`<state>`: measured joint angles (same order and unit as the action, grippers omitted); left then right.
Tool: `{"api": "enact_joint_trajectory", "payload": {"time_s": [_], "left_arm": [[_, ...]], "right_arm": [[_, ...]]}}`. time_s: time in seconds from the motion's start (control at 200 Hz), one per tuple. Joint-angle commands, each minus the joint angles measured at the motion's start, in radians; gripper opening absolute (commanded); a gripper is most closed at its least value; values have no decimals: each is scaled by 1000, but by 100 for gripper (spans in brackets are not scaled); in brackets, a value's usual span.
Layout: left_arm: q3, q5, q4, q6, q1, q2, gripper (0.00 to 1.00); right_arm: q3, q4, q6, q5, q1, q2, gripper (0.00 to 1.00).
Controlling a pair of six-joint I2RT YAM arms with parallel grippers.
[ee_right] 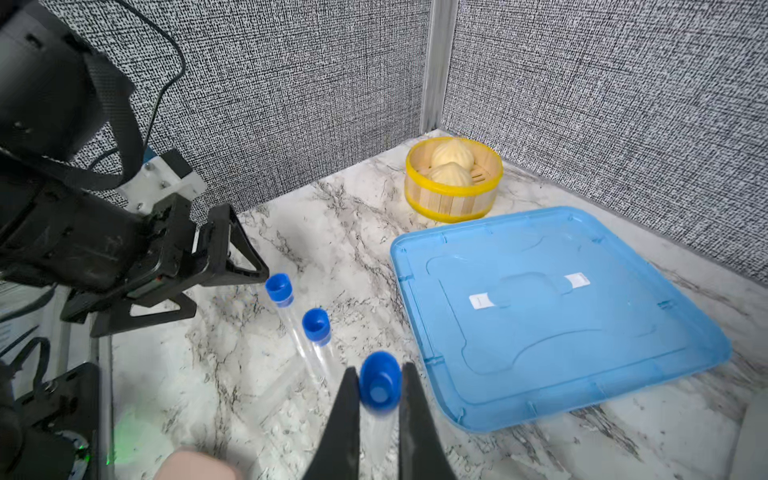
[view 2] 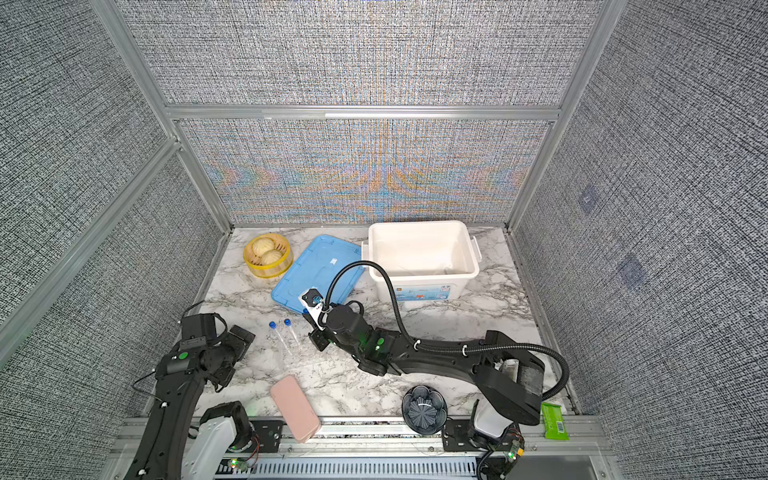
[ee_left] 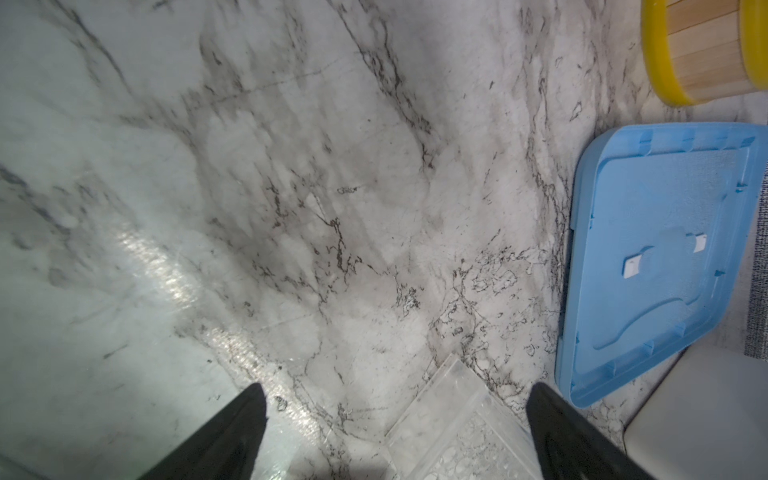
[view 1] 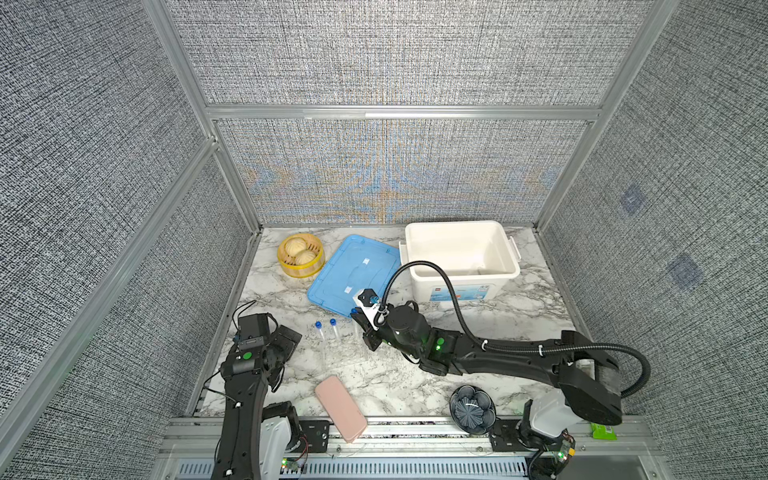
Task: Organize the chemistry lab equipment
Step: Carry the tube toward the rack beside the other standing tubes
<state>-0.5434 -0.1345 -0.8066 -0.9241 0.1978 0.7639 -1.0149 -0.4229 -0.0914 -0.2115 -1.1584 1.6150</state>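
Clear plastic with a blue cap: this is the third tube [ee_right: 380, 388]. The right pincer [ee_right: 379, 370] has its two black fingers pressed against the tube's sides close to the cap, so it is pinching the tube. Whether the tube is already off the marble table [ee_right: 340, 232], I cannot tell. The two other tubes [ee_right: 316, 326] stand upright side by side in the clear rack just beside it, with their caps pointing the same way. The left pincer [ee_left: 395, 388] is spread wide and holds nothing. It hangs above the table, with a corner of the clear plastic rack [ee_left: 453, 419] below it. I cannot find the mortar and the pestle in any view.

In my judgement, the main risk comes from the place of the grip. It sits at one end of a long, smooth tube, so the free end may sink. The tube may then turn between the fingers or slide out. The low end could also push the two neighbours and make them tip toward the blue lid [view 1: 353, 270]. The rack is transparent on a busy marble pattern, so a placement there may easily miss.
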Motion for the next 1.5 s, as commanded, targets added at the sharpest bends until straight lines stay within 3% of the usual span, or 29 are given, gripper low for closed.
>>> {"api": "enact_joint_trajectory", "payload": {"time_s": [0.0,0.32,1.065,1.496], "left_arm": [[-3,-12,17,-1,0,4,99],[-4,-3,22,15,0,17,99],[2,-13,53,33,0,51,99],[5,-17,60,35,1,49,99]], "right_arm": [[-28,-77,7,-8,-1,25,10],[-67,-81,0,-3,-2,112,10],[-23,-26,7,-19,-1,79,10],[-59,-18,0,20,-3,149,10]]}}
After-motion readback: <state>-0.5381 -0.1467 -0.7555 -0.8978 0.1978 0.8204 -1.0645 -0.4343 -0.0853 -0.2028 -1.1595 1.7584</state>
